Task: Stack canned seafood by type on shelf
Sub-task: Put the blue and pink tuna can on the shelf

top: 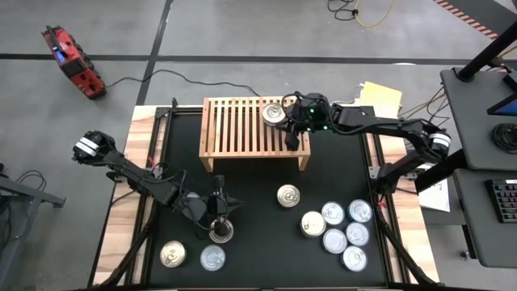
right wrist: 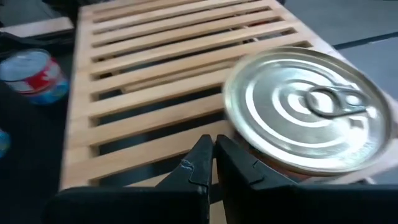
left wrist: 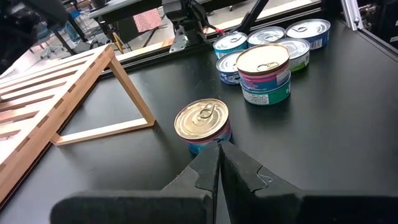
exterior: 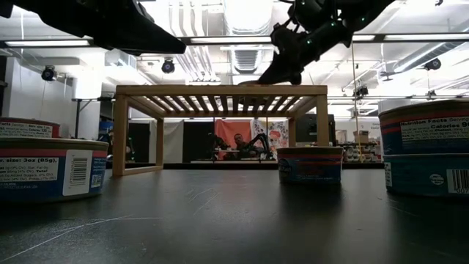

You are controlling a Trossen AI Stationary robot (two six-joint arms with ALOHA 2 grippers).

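the right gripper (top: 292,129) is hovering over the right end of the shelf (top: 234,121) with its fingers pressed together and nothing between them. just beside its tips a gold-lidded can (right wrist: 308,112) is sitting on the slats, the only tin up there, so i'd guess it is marking the spot for a first stack. the right arm is reaching in from the right edge of the surface (top: 266,226), elbow bent, wrist angled down at the rack.

the left gripper (top: 216,214) is also pinched shut and empty, hanging low over a can (top: 220,233) near the front of the surface. that arm is stretching in diagonally from the left. another gold-lidded can (top: 288,195) is standing alone in front of the shelf, and a cluster of silver-lidded cans (top: 343,226) is waiting at front right, still unsorted.
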